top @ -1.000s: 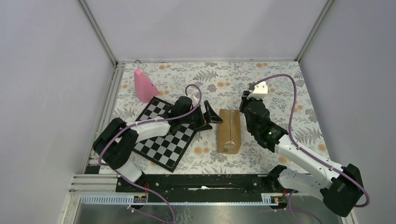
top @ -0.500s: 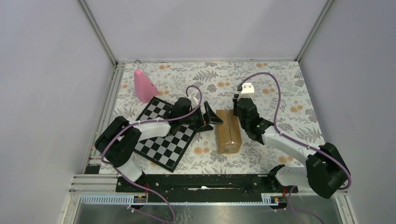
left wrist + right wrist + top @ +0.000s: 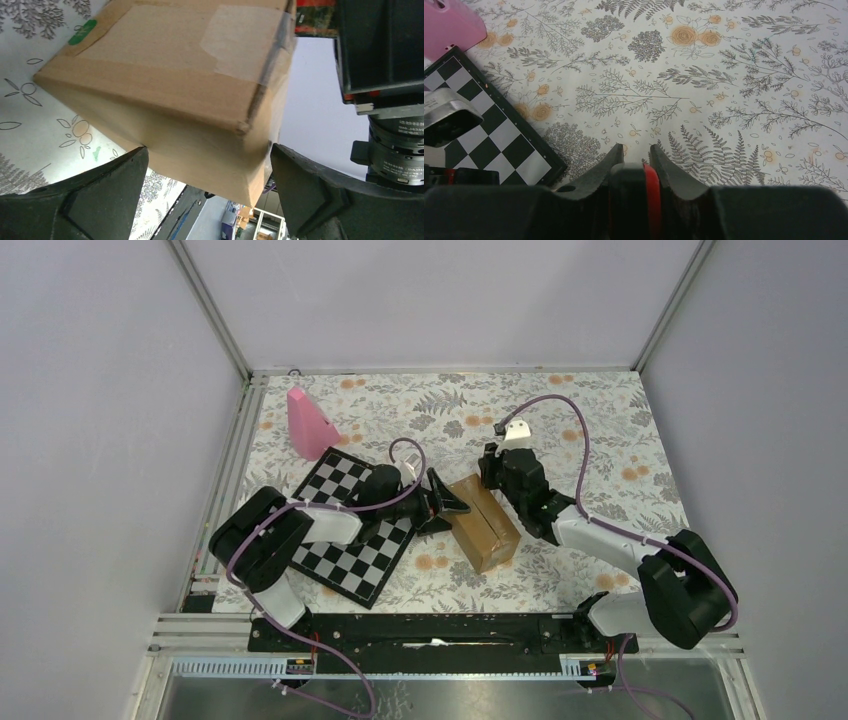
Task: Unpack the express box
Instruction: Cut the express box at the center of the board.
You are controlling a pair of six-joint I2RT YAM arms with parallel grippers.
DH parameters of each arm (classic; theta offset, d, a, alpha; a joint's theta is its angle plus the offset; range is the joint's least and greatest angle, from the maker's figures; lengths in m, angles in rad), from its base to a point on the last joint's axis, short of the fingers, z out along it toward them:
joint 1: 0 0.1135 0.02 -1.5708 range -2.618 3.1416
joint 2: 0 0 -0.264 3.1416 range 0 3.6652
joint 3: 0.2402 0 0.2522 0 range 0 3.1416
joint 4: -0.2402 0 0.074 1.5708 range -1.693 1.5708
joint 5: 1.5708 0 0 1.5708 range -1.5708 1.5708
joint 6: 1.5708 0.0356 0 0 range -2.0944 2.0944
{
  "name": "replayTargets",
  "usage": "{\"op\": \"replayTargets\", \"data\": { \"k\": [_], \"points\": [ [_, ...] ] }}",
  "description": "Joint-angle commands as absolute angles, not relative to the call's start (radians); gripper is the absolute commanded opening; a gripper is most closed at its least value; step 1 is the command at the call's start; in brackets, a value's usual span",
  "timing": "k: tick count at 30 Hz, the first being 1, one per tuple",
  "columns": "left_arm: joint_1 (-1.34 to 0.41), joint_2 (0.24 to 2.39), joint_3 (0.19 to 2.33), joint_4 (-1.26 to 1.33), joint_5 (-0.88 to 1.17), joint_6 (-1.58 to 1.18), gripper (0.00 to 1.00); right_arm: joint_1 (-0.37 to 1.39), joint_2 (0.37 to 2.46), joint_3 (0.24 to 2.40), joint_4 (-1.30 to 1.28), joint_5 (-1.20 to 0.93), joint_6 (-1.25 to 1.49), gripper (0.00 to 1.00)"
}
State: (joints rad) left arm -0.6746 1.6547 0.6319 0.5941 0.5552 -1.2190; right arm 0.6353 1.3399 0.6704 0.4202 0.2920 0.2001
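Left gripper (image 3: 208, 150): released, jaws at full spread, turned on its side. Express box (image 3: 165, 60) is directly ahead, its nearest end filling the view between the two jaws. Whether either pad bears on the cardboard cannot be told.

Box long axis: runs away from this gripper, slanting toward the near edge of the bench (image 3: 590, 420). Clear tape (image 3: 240, 40) and green mark (image 3: 82, 31) are on the face turned to the wrist camera.

Behind this gripper: chessboard (image 3: 355, 562), partly under its arm; pink cone (image 3: 308, 425) further back, well apart.

Right gripper (image 3: 636, 151): just beyond that same end of the box, on its far side. It is clenched on a dark piece with a red band (image 3: 645, 195), kind not readable.

Judgement: the left gripper is the nearer and sits at the box's side, its jaws not around it. Open bench lies ahead of the right gripper and past the box's other end. The chessboard edge crowds the left gripper's side only.
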Motion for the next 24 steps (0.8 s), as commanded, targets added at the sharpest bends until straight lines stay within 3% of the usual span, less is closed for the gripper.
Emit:
{"op": "replayTargets", "data": {
  "k": [1,11,24],
  "points": [
    [-0.669,1.690,0.595,0.749,0.543,-1.263,0.99,0.637,1.320,0.691,0.475,0.242,0.225,0.00],
    [-0.673,1.627,0.599,0.401,0.364,-1.183,0.99,0.638,1.212,0.755,0.351,0.310,0.174,0.00],
    [-0.684,1.620,0.630,0.303,0.306,-1.173,0.99,0.699,1.122,0.872,0.325,0.272,0.116,0.00]
  ]
}}
